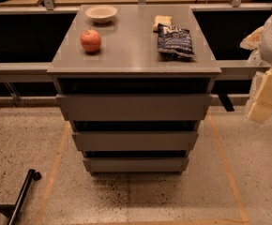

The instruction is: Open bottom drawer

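A grey cabinet stands in the middle of the view with three handle-less drawer fronts stacked one above the other. The bottom drawer [136, 164] is the narrowest and shortest front, just above the floor, and sits flush in line with the others. My gripper [263, 102] is at the right edge of the view, cream-coloured, beside the cabinet and higher than the cabinet top. It is well apart from the bottom drawer, above and to the right of it.
On the cabinet top [131, 55] lie a red apple [91, 41], a white bowl [101, 13], a dark chip bag [175, 42] and a small yellowish item [162, 21]. Orange tape lines [224, 158] mark the speckled floor. A black pole [22, 196] lies at the bottom left.
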